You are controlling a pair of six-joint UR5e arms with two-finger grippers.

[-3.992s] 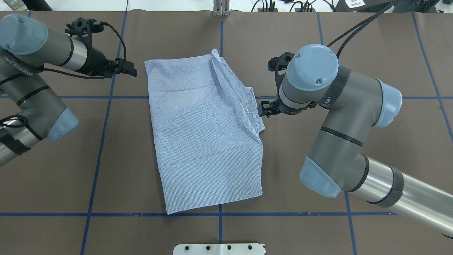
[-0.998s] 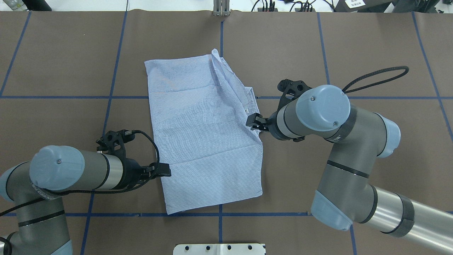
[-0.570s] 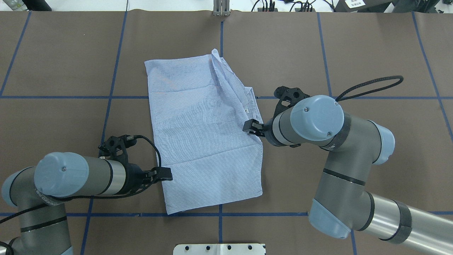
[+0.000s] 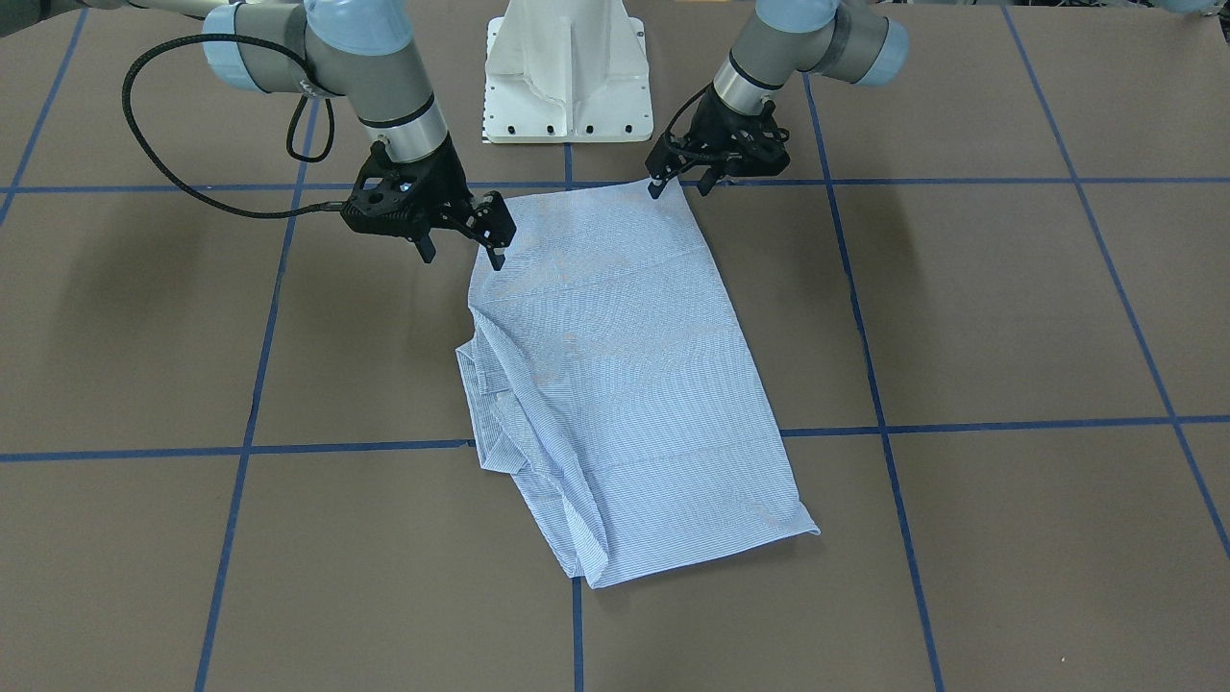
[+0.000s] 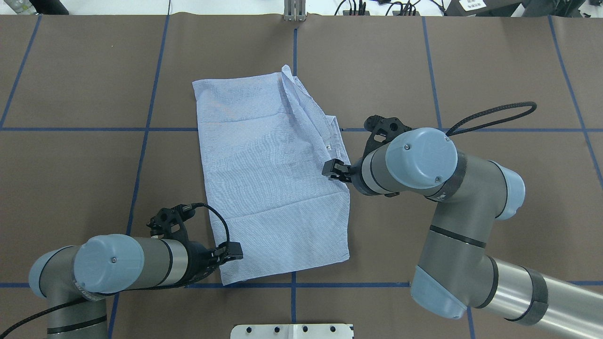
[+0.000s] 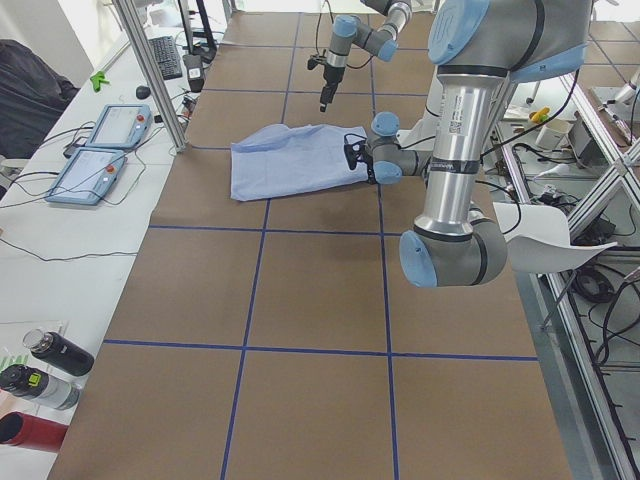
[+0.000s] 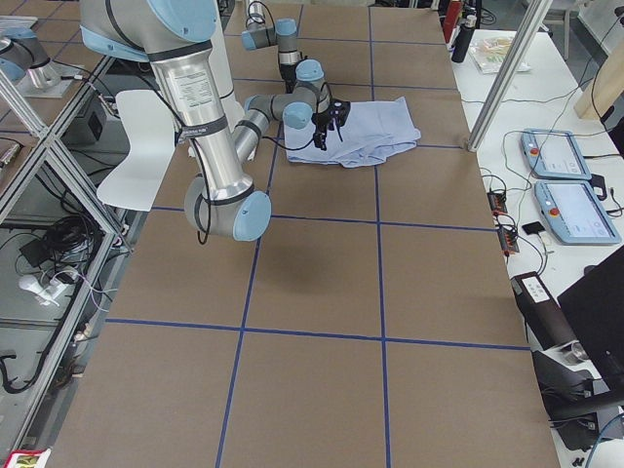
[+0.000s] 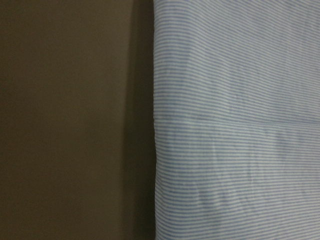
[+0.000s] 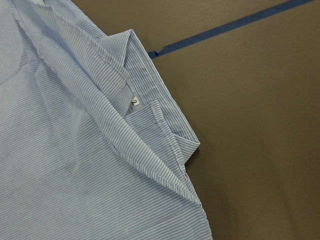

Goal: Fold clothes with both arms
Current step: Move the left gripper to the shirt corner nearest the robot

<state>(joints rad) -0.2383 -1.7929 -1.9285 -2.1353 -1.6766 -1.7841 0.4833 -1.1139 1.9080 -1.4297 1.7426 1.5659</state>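
I judge this the grasp step on the shirt [image 4: 625,384]: left tool [image 4: 678,189] at its corner, right tool [image 4: 461,258] at the opposite edge, both spread and empty, so I'd lower and pinch next.

small white tag [image 9: 135,101] reading 2, sewn on the shirt [image 9: 60,170]

Light blue and white fine-striped shirt [image 5: 273,174] down flat on the brown counter [image 5: 471,70], folded into a long rectangle, its collar [image 5: 331,134] bunched up along one long edge.
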